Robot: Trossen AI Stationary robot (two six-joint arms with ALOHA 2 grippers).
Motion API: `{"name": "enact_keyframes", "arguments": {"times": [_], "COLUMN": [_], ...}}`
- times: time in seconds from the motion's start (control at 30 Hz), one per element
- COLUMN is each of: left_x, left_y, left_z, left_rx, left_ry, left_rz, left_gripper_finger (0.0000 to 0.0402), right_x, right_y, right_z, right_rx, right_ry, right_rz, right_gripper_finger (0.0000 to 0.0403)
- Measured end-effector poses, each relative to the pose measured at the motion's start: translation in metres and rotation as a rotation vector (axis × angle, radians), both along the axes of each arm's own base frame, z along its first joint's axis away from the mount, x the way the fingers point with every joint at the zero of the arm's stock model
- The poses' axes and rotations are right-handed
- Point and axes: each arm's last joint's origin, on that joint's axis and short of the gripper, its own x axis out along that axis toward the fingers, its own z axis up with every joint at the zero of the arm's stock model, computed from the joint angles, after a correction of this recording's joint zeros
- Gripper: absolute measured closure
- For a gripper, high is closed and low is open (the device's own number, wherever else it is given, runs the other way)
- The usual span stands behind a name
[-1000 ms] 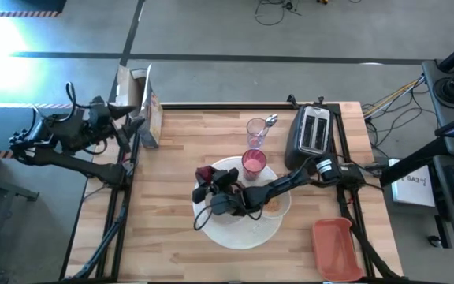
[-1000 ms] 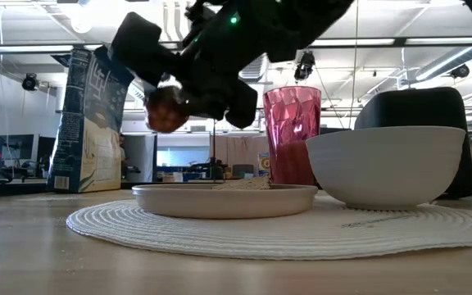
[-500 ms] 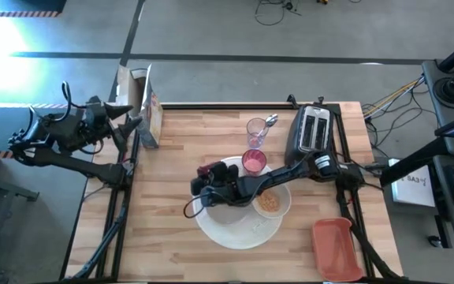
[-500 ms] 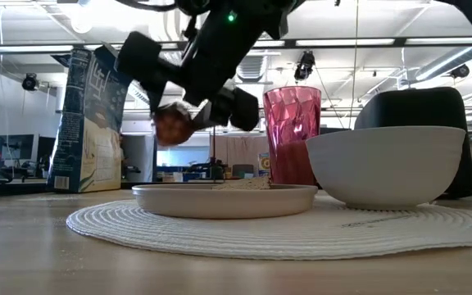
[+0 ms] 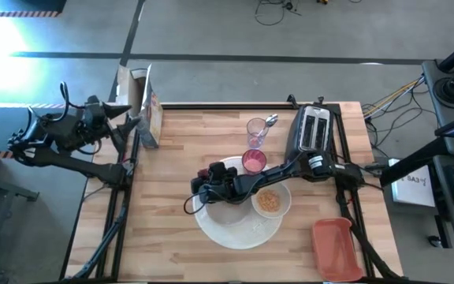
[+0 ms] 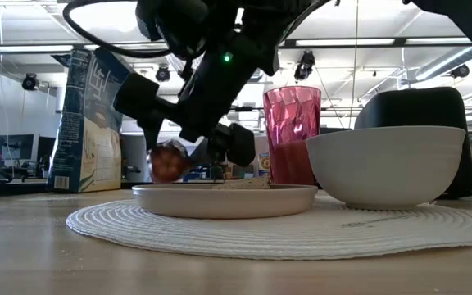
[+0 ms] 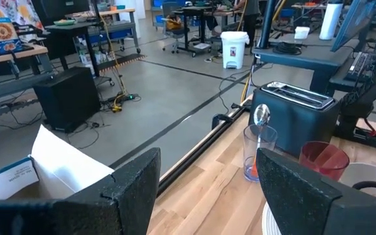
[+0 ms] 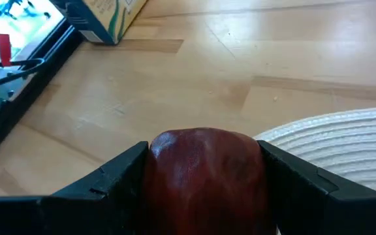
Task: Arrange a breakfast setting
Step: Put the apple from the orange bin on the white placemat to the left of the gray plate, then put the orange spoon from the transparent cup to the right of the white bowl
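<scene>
My right gripper (image 5: 205, 180) is shut on the dark red round fruit (image 6: 168, 162), low over the left rim of the large white plate (image 6: 224, 199). A brown toast slice (image 6: 244, 183) lies on the plate. The plate and the small white bowl (image 5: 269, 201), which holds orange-tan cereal, rest on a round white placemat (image 6: 285, 233). The translucent pink cup (image 5: 253, 162) stands behind them. My left gripper (image 7: 207, 189) is open and empty, beyond the table's left edge by the cereal box (image 5: 144, 110). My right gripper pinches the fruit's two opposite sides (image 8: 168, 163) between its two fingers (image 8: 103, 189). The fingers come slanting down from the table's right. The fruit sits just above the plate's left rim; I cannot tell whether it touches the plate.
A black toaster (image 5: 314, 130) stands at the far right. A clear glass with a spoon (image 5: 257, 128) stands beside it. An orange-red tray (image 5: 336, 248) lies at the near right corner. Bare wood lies left of the placemat (image 5: 164, 213).
My right gripper has gone down toward the plate with the fruit, and a little toward the table's left and far edges. The fruit is now just above the plate's left rim. The bowl's cereal, before partly covered by the arm, now shows.
</scene>
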Motion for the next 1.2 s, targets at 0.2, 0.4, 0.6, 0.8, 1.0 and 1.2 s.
{"name": "enact_keyframes", "arguments": {"times": [0.2, 0.4, 0.6, 0.8, 1.0, 1.2], "left_x": [-0.005, -0.008, -0.009, -0.009, -0.009, -0.009], "left_y": [0.001, 0.001, 0.001, 0.001, 0.001, 0.001], "left_z": [0.0, 0.0, -0.001, -0.002, -0.003, -0.003], "left_rx": [-0.001, -0.007, -0.007, -0.007, -0.007, -0.017], "left_ry": [-0.011, -0.02, -0.013, -0.008, 0.003, 0.002], "left_rz": [0.0, 0.001, 0.001, 0.001, -0.004, -0.03], "left_gripper_finger": [0.0166, 0.0166, 0.0166, 0.0166, 0.0166, 0.0166], "right_x": [0.0, 0.002, 0.002, 0.002, 0.0, -0.005], "right_y": [0.0, 0.001, 0.001, 0.001, 0.003, 0.012], "right_z": [0.0, 0.001, 0.001, 0.001, 0.017, 0.064], "right_rx": [-0.061, -0.048, -0.042, -0.042, 0.017, -0.058], "right_ry": [0.062, 0.108, 0.114, 0.12, 0.093, 0.072], "right_rz": [0.058, 0.169, 0.183, 0.195, 0.282, 0.441], "right_gripper_finger": [0.0149, 0.0136, 0.0099, 0.0054, 0.0042, 0.0042]}}
